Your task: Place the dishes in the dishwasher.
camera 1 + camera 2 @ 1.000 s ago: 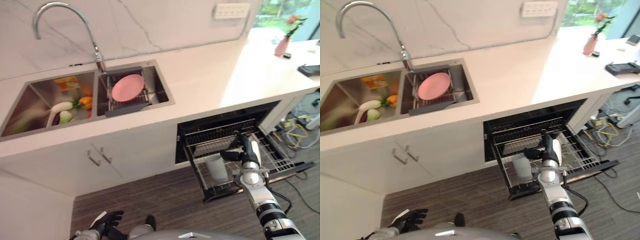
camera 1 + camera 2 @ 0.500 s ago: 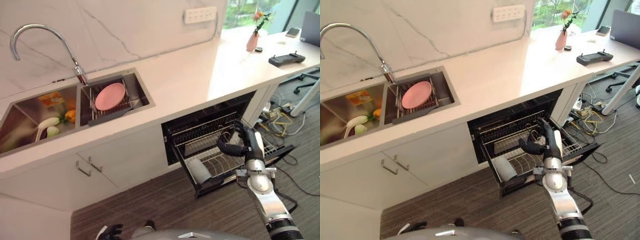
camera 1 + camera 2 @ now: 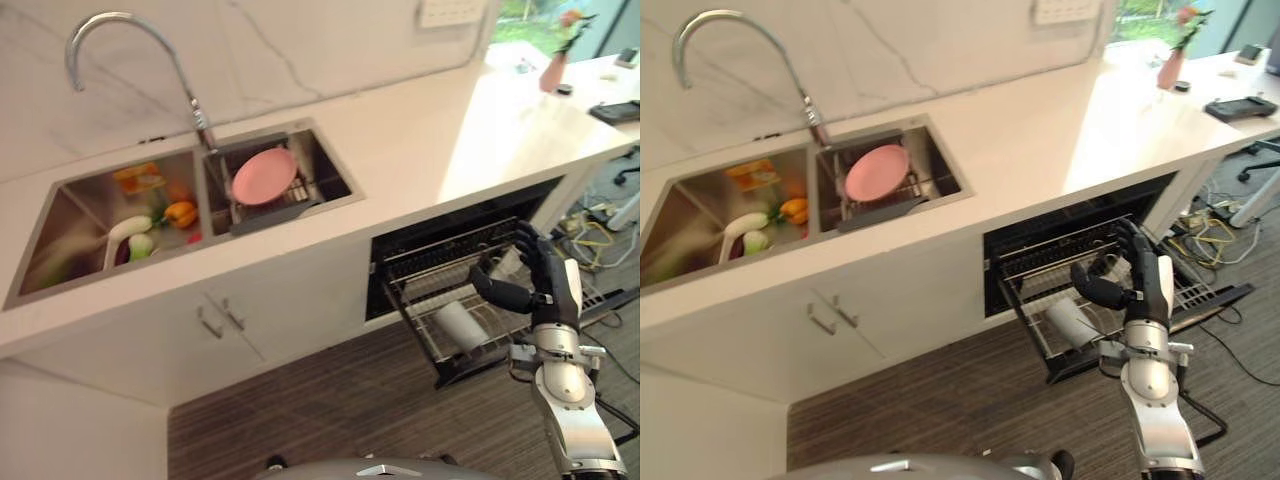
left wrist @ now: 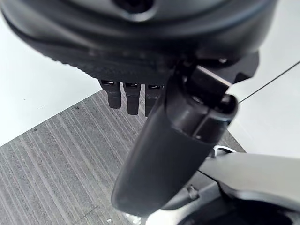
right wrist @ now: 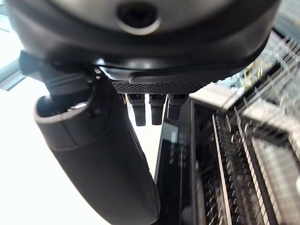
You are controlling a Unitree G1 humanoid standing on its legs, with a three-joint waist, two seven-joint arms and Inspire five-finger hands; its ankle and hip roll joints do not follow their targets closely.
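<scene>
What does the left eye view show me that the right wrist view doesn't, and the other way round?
The left eye view takes in the kitchen: the faucet, the sink with a pink plate resting in it, and a white cup lying in the pulled-out dishwasher rack. The right wrist view gives a close look along the right robot hand: its thumb and straight fingers, holding nothing. Both show that hand and the rack's wires.
</scene>
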